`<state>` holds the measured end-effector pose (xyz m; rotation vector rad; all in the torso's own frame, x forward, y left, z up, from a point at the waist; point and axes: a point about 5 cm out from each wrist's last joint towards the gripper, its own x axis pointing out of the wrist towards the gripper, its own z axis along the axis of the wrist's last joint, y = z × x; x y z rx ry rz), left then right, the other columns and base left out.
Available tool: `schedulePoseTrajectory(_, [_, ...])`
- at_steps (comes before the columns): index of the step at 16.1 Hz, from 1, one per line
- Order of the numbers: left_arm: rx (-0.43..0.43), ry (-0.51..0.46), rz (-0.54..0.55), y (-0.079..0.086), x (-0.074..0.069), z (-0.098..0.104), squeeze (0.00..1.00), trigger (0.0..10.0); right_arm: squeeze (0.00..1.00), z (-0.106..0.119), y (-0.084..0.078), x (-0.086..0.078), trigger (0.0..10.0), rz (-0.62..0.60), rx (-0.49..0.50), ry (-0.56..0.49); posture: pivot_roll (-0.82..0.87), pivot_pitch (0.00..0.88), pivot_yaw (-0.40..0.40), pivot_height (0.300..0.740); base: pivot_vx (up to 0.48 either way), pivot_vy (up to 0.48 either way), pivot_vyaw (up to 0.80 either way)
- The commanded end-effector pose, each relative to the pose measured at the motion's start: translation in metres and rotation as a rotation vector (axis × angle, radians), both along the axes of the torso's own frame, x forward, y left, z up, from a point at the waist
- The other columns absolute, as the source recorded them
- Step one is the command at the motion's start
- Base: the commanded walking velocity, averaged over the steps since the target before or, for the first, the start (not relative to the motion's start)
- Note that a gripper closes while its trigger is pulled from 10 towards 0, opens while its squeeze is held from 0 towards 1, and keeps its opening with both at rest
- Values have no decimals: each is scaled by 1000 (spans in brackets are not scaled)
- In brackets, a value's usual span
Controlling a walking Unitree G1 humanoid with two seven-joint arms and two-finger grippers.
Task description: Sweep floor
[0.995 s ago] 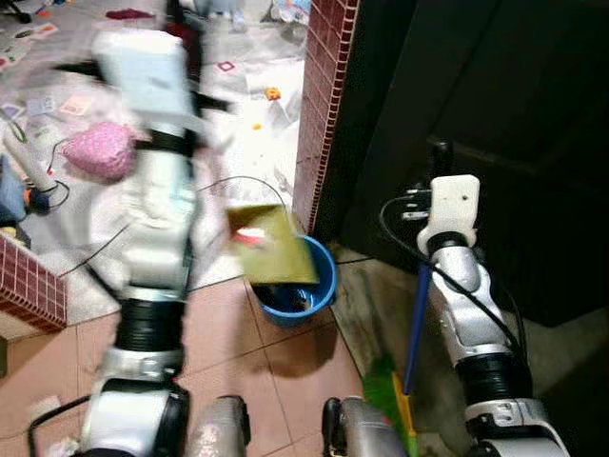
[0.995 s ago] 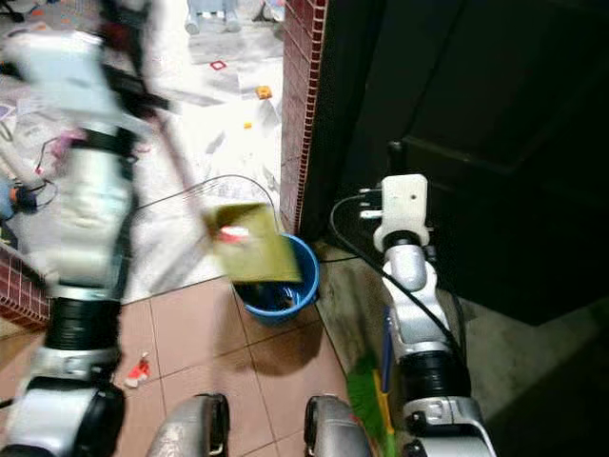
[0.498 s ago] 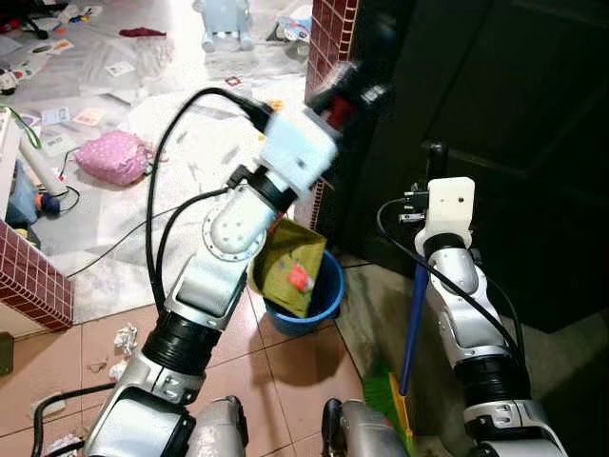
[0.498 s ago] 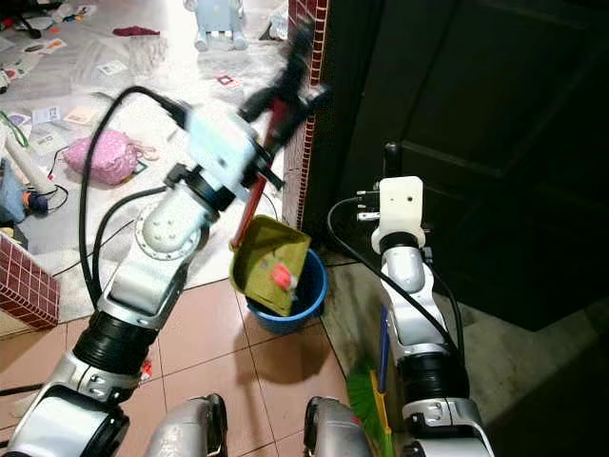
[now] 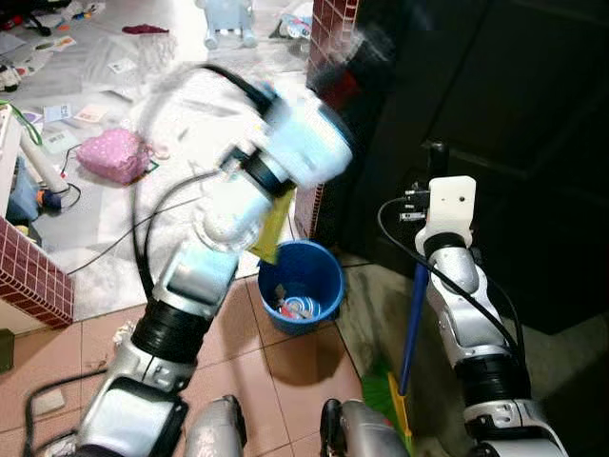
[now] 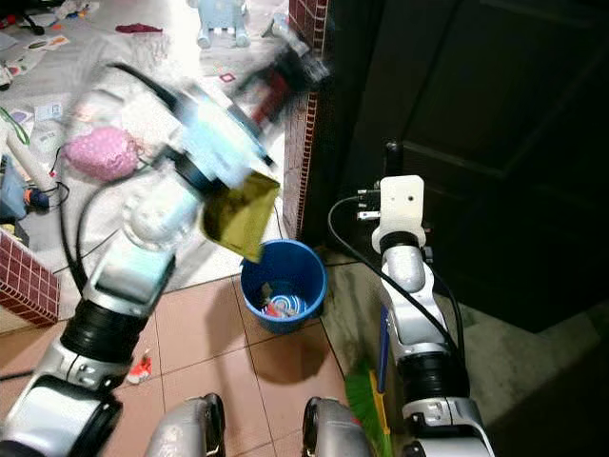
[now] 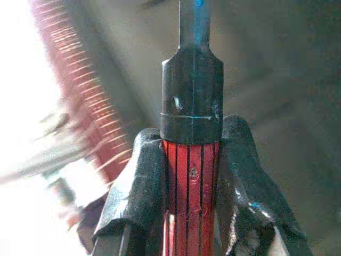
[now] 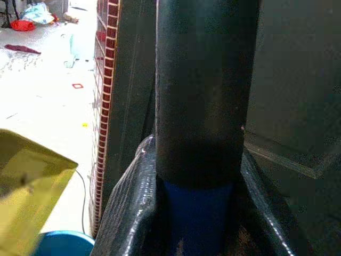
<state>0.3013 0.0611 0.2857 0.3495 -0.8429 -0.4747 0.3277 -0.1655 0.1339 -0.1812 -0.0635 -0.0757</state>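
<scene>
Yellow plastic of the dustpan hangs tipped over the blue bucket, which stands on the tiled floor beside the brick pillar and holds bits of rubbish. The left hand pinches the dustpan's red handle between both fingers. The right hand is clamped round the blue and black broom handle, with the green bristles low by the robot's feet. The left arm is blurred; I judge that a fast swing could fling scraps past the bucket's rim or knock the pan against the pillar.
</scene>
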Motion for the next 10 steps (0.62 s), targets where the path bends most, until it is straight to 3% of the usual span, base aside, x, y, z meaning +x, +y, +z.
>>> schedulePoseTrajectory(1, [-160,-138,103,23,-6,41,0,10000,0,14,-3,5,10000,0,22,-62,-44,145,-36,740,0,0,0])
schedulePoseTrajectory(3, [-255,-189,289,55,-4,56,0,10000,0,17,-3,11,10000,-16,50,-70,-36,142,-42,740,0,0,0])
schedulePoseTrajectory(4, [-260,-202,395,73,-2,56,0,10000,0,21,-3,16,10000,-26,89,-77,-27,137,-39,740,0,0,0])
schedulePoseTrajectory(6, [-226,-166,572,105,2,40,0,10000,0,29,0,25,10000,-30,149,-100,-19,135,-28,740,0,0,0])
schedulePoseTrajectory(8, [-226,-86,674,131,-2,19,0,10000,0,44,5,35,10000,-9,175,-153,-10,133,-21,740,0,0,0])
schedulePoseTrajectory(10, [-210,33,697,138,-4,-11,0,10000,0,55,10,41,10000,12,208,-188,-10,133,-21,740,0,0,0])
